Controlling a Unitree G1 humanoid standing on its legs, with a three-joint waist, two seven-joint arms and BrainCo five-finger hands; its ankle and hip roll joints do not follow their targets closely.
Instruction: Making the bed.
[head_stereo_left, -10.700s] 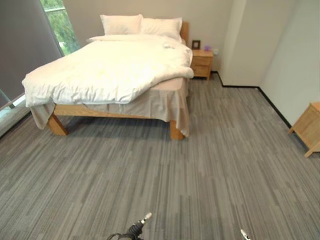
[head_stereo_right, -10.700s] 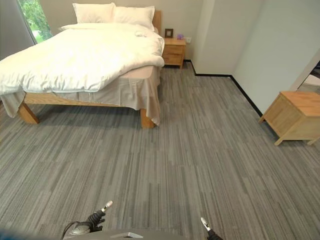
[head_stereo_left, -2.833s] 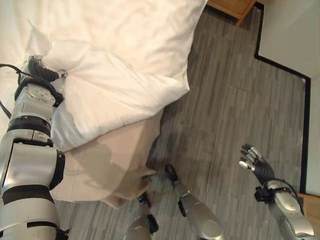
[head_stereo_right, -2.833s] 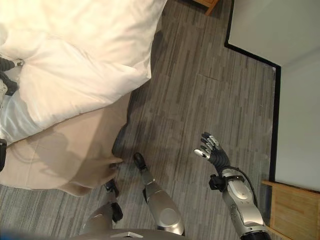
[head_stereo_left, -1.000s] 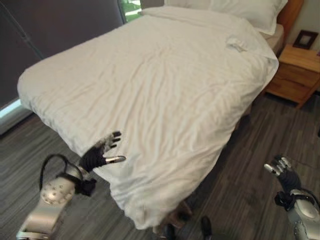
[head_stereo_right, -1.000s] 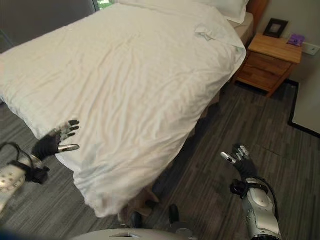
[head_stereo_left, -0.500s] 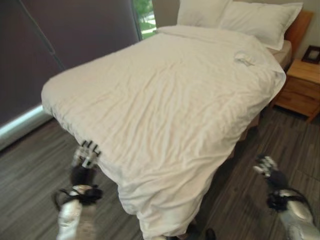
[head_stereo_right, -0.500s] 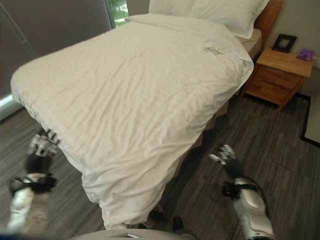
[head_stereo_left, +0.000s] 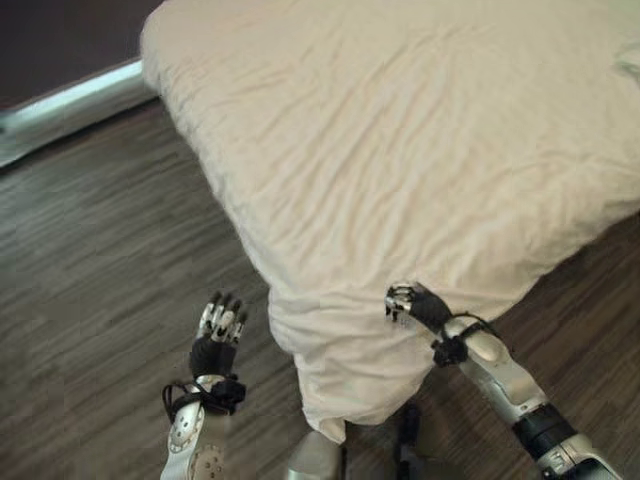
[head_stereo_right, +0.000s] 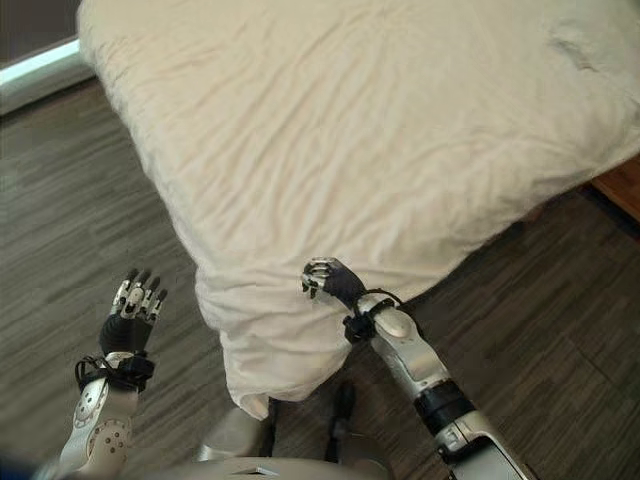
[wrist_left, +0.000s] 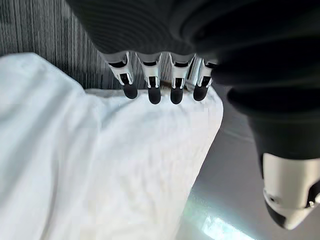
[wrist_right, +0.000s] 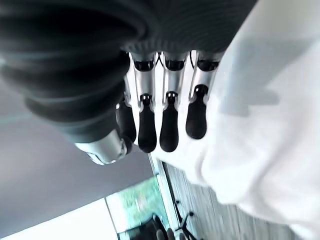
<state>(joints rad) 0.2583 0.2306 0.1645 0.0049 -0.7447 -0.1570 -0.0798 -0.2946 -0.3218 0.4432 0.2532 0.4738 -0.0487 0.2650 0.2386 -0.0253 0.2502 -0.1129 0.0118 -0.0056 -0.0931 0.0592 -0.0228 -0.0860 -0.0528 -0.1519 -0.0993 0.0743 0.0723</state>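
Two hands out: the left hand (head_stereo_left: 213, 345) hangs over the floor (head_stereo_left: 90, 260) beside the bed, fingers straight, holding nothing. The right hand (head_stereo_left: 412, 305) curls its fingers above the duvet (head_stereo_left: 400, 150) near the overhanging corner, holding nothing.

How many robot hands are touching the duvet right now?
0. The right hand moves above the white duvet near its hanging corner, not touching it; the left hand hovers over the floor beside it.
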